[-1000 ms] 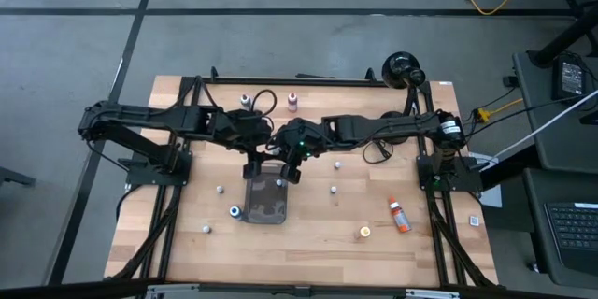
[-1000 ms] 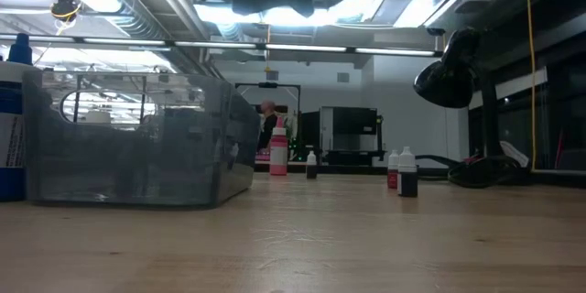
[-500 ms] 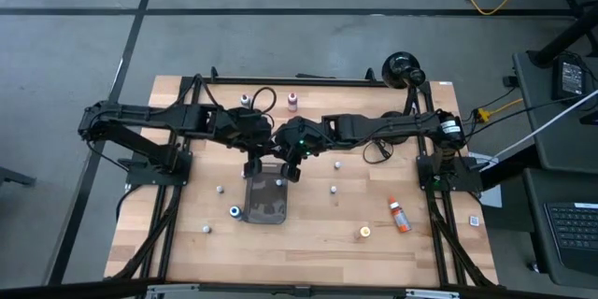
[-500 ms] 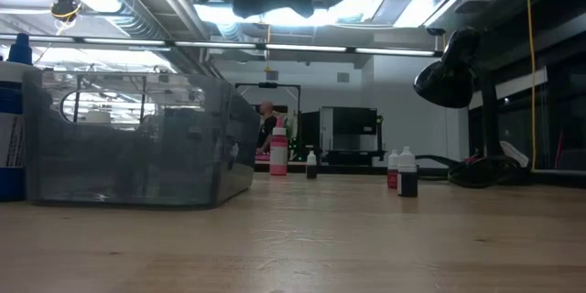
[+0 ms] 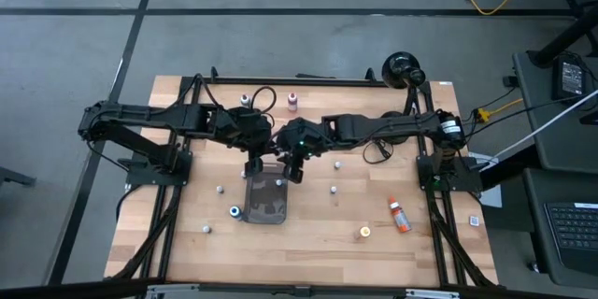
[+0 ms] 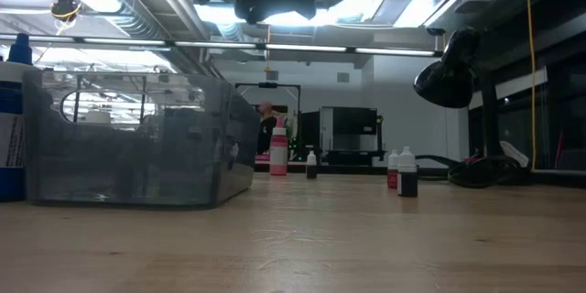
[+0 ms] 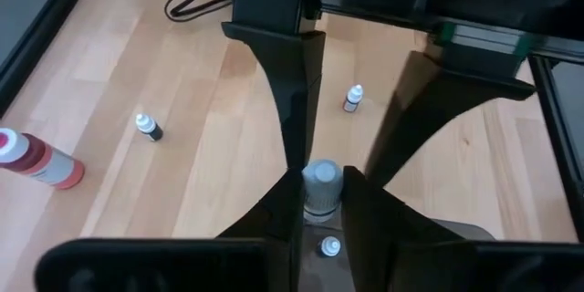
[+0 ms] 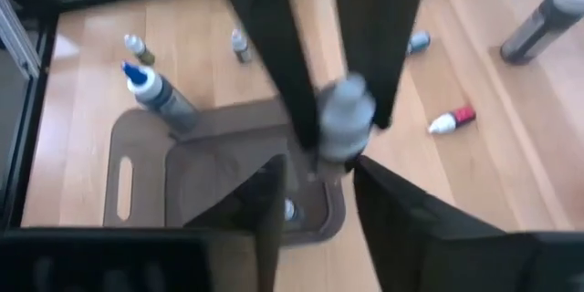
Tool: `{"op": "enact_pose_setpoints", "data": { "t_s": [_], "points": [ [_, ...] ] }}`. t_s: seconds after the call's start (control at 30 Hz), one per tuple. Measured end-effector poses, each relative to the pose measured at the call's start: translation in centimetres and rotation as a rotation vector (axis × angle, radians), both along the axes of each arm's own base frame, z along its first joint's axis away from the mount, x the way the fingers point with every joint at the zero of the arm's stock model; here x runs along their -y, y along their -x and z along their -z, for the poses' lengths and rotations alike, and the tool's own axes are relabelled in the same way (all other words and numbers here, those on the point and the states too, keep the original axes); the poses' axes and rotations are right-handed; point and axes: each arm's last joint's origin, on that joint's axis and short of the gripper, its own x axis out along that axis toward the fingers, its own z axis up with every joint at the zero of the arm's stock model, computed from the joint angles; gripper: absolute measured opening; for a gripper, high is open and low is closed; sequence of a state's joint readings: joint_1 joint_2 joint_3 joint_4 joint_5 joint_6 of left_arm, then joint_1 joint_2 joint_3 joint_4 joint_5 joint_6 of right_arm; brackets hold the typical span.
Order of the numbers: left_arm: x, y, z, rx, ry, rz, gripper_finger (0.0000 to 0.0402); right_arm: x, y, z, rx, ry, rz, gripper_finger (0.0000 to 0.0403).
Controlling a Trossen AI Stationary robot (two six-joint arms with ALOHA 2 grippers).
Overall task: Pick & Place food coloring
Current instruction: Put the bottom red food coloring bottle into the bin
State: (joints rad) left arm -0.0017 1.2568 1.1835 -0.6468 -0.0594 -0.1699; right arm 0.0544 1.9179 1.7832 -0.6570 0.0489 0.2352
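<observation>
Handover over the tray (image 5: 265, 198): your left claw (image 7: 321, 203) has just clamped the grey-capped bottle (image 7: 321, 182); your right claw (image 8: 315, 182) is loosening.

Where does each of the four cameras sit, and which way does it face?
High: overhead, straight down on the table, both arms, tray.
Low: table height, level toward the room; arms overhead.
Left wrist: past the left gripper, shut on a grey-capped bottle.
Right wrist: past the right gripper's fingers.
Both wrist views share that bottle.
</observation>
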Motion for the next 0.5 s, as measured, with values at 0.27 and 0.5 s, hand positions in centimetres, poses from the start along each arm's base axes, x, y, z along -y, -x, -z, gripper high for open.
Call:
{"op": "enact_pose_setpoints", "data": {
  "t_s": [0.27, 0.5],
  "points": [
    [0.0, 0.0, 0.0, 0.000, 0.000, -0.008, 0.0049, 0.0, 1.4, -1.4, -0.016, -0.016, 0.013, 0.0253],
    [1.4, 0.2, 0.2, -0.016, 0.006, -0.017, 0.0049, 0.2, 3.9, -3.1, -0.085, 0.004, 0.072, 0.0288]
  ]
}}
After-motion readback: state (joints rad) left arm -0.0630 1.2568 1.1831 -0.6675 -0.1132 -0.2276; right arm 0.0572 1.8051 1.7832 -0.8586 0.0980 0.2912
